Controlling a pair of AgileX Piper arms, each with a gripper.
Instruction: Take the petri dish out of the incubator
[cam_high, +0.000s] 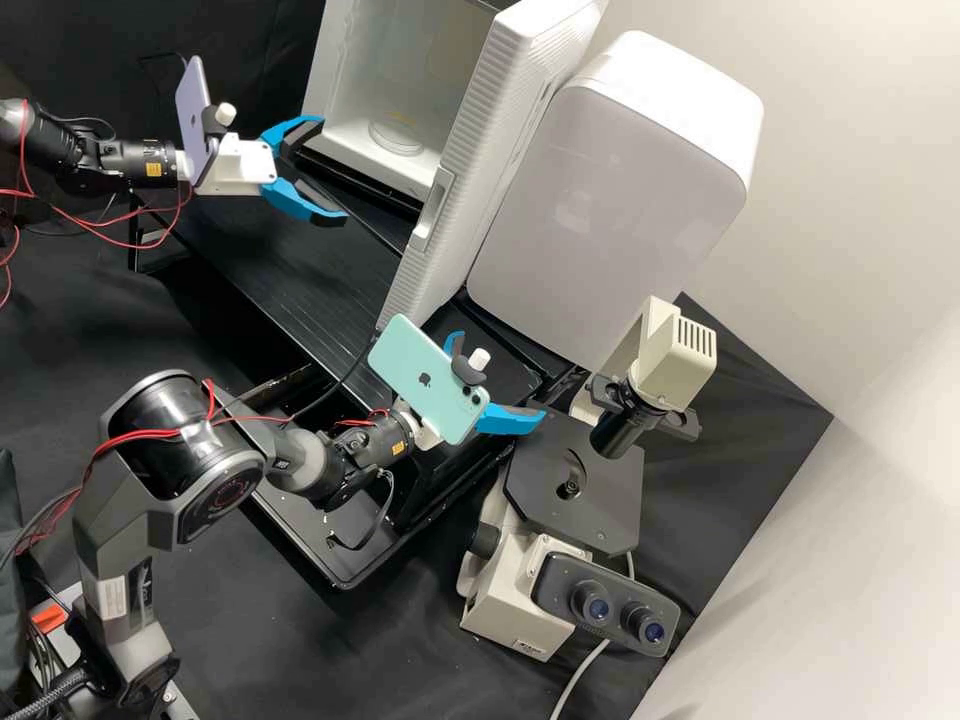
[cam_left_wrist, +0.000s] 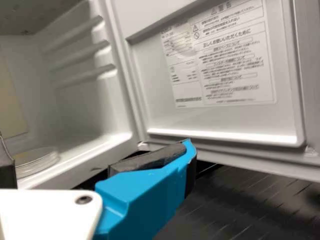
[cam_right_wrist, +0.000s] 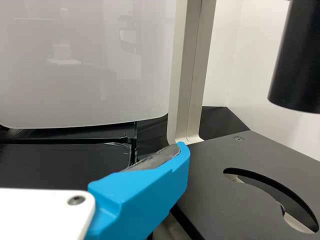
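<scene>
My left gripper (cam_high: 303, 168), jaws wide and empty, hovers at the front edge of the incubator (cam_high: 350, 60); entering low could clip its sill (cam_left_wrist: 85, 161), jolting the petri dish (cam_high: 397, 136)

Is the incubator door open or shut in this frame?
Open. The incubator door is swung wide, exposing the white chamber, with the petri dish lying on its floor.

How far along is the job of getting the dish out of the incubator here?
Done: the door stands open. In hand: the left end effector, open and empty, is at the mouth of the incubator, short of the dish. Left: grasp the dish, which lies on the chamber floor, and bring it out.
</scene>
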